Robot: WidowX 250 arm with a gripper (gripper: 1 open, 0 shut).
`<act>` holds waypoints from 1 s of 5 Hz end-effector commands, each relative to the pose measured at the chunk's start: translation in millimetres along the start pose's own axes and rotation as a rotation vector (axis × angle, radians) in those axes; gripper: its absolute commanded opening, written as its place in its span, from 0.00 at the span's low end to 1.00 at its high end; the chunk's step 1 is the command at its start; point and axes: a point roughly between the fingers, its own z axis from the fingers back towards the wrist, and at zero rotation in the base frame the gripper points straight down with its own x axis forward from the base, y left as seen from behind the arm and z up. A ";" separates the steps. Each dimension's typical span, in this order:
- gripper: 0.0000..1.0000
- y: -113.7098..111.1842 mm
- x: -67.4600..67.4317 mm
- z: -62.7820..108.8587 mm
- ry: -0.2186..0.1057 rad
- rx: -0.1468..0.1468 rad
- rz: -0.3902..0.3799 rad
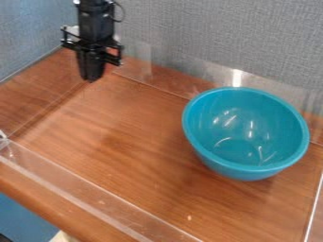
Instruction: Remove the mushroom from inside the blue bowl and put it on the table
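The blue bowl (280,149) stands at the right of the table (113,137). Its inside shows only glossy reflections, and no mushroom shows there or anywhere else on the table. My gripper (91,74) hangs over the far left part of the table, pointing straight down, well to the left of the bowl. Its dark fingers are pressed together and it is shut with nothing visible between them.
Low clear acrylic walls (76,184) run along the table's front, left and back edges. A grey textured wall stands behind. Bare wood lies between the gripper and the bowl.
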 end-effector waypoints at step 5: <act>1.00 -14.2 16.6 -14.8 -0.023 -0.035 0.011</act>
